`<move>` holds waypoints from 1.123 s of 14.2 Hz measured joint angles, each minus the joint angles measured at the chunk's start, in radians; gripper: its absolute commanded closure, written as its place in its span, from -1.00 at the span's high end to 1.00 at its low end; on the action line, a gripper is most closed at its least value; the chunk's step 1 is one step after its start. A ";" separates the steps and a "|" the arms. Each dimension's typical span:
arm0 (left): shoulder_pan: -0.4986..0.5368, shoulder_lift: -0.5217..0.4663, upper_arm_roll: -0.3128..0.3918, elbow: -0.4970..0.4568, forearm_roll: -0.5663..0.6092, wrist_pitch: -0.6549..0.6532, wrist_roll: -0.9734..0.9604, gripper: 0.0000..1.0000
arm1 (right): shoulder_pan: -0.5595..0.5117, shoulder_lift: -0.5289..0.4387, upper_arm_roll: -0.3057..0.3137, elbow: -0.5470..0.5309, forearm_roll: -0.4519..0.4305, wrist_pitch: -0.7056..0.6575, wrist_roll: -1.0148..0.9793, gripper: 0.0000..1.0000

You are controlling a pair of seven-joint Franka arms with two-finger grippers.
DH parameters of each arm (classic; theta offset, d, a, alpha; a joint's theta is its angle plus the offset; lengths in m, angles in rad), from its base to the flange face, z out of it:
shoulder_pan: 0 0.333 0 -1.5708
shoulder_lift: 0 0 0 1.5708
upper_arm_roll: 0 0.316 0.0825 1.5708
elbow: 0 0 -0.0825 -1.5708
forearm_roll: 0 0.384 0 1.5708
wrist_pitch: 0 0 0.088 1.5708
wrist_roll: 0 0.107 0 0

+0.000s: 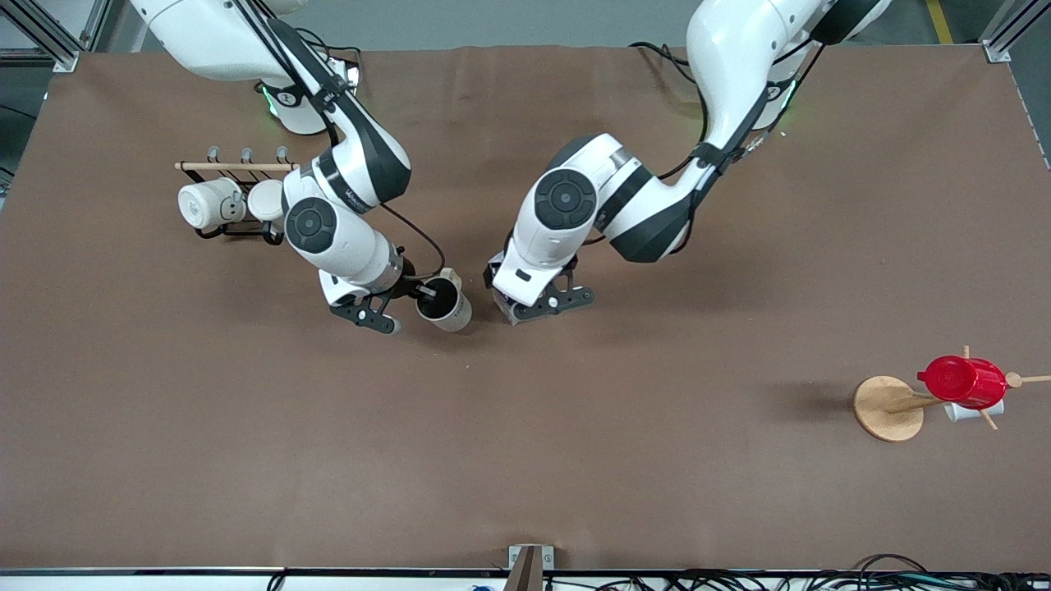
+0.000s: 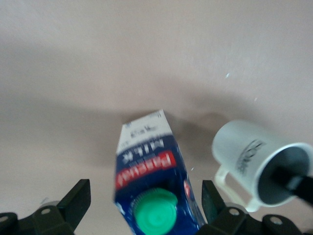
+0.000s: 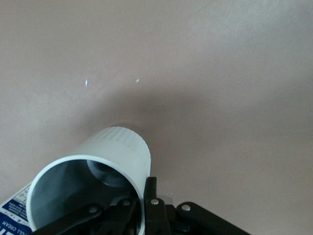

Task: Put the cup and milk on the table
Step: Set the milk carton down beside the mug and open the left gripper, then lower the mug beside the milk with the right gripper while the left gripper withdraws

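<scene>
The milk, a dark blue carton with a green cap and red label, stands between the spread fingers of my left gripper, with a gap on each side. In the front view the left gripper is well above the middle of the table, with the milk mostly hidden under it. My right gripper is shut on the rim of the cup, one finger inside and one outside. The cream cup hangs tilted, its base close to the table, beside the milk. The cup also shows in the left wrist view.
A wooden-bar rack with two white mugs stands at the right arm's end. A wooden mug tree carrying a red cup stands at the left arm's end, nearer the front camera.
</scene>
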 measured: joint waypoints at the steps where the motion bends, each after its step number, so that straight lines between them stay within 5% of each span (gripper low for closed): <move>1: 0.025 -0.024 0.001 0.005 0.000 -0.017 0.000 1.00 | 0.004 0.006 0.005 -0.001 -0.008 0.000 0.000 -0.97; 9: 0.244 -0.195 0.006 0.011 0.007 -0.228 0.216 1.00 | 0.009 0.051 0.020 0.000 -0.066 0.034 0.001 -0.92; 13: 0.322 -0.240 0.006 0.011 0.168 -0.294 0.417 1.00 | 0.011 0.086 0.045 0.002 -0.068 0.083 0.001 -0.87; 15: 0.342 -0.262 0.005 0.011 0.228 -0.342 0.511 1.00 | 0.011 0.099 0.056 0.005 -0.068 0.097 0.001 -0.50; 16: 0.360 -0.272 0.006 0.011 0.236 -0.351 0.567 1.00 | 0.011 0.104 0.058 0.005 -0.068 0.099 0.001 -0.07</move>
